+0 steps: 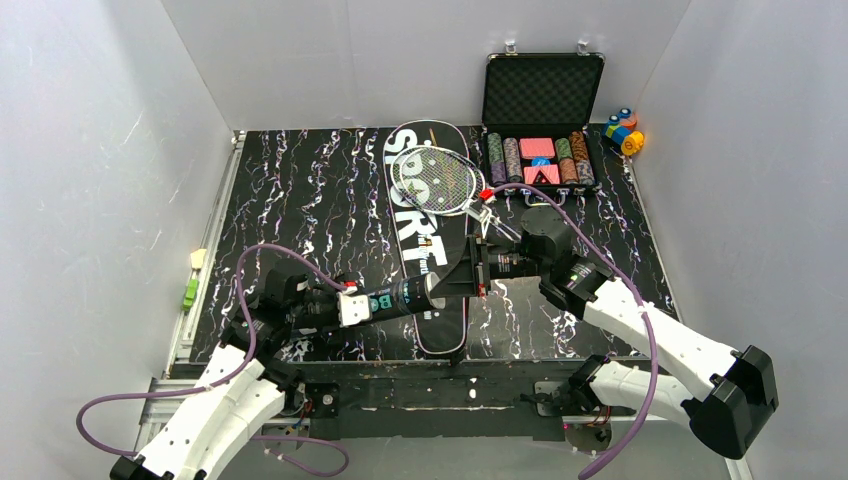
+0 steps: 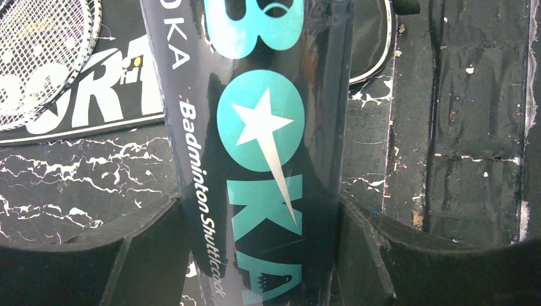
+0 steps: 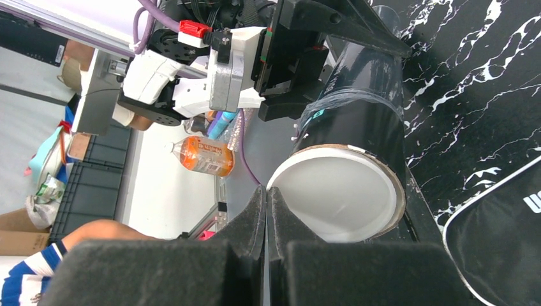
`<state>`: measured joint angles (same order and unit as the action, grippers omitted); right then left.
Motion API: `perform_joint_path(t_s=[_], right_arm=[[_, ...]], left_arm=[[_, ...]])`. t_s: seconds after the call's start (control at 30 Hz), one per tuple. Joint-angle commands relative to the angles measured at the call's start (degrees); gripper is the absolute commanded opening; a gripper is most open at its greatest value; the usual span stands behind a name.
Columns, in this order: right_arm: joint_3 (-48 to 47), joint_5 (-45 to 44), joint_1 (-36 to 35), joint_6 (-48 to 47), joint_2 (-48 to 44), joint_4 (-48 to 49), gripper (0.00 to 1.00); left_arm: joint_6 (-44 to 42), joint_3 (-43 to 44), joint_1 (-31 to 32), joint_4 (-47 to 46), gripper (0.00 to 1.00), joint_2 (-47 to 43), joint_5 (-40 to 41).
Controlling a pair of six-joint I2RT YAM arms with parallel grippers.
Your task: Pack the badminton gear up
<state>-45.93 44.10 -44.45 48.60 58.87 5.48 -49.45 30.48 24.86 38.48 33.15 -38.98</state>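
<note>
Rackets (image 1: 440, 175) are lying on the bag (image 1: 425, 245) just beyond both end effectors. Your left end effector (image 1: 380, 302) is clamping the tube (image 1: 408, 296) level. Your right end effector (image 3: 266, 220), pinched closed and empty, is sitting beside its lid (image 3: 335, 197).

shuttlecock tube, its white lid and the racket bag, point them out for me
shuttlecock tube (image 2: 261, 159), left wrist view, on the teal star logo on its side
white lid (image 3: 338, 191), right wrist view, on the middle of its round face
racket bag (image 1: 445, 330), top view, on its narrow near end

Black marbled table (image 1: 300, 200) carries SPORT bag (image 1: 412, 238), poker-chip case (image 1: 543, 90), coloured blocks (image 1: 625, 130).
</note>
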Motion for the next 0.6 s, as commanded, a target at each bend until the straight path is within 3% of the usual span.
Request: perform_joint_path(t_s=[0.0,0.33,0.37,0.43,0.57], right_arm=[[0.32,-1.54,-0.38,-2.88,-0.31,-0.58,0.01],[0.14,0.85,-0.38,-2.02,3.43,4.21,0.01],[0.62,1.41,-0.37,-1.31,3.29,5.25,0.06],[1.99,2.18,-0.38,-0.14,2.48,7.56,0.34],[3.04,2.54,-0.04,1.00,0.96,9.56,0.53]], left_arm=[[0.69,1.86,-0.19,-1.42,0.11,-0.68,-2.18],[0.95,2.43,-0.17,-1.48,0.11,-0.36,-2.46],[0.99,2.47,-0.17,-1.48,0.11,-0.37,-2.50],[0.90,2.39,-0.16,-1.48,0.11,-0.46,-2.58],[0.76,2.36,-0.16,-1.31,0.11,-0.69,-2.72]])
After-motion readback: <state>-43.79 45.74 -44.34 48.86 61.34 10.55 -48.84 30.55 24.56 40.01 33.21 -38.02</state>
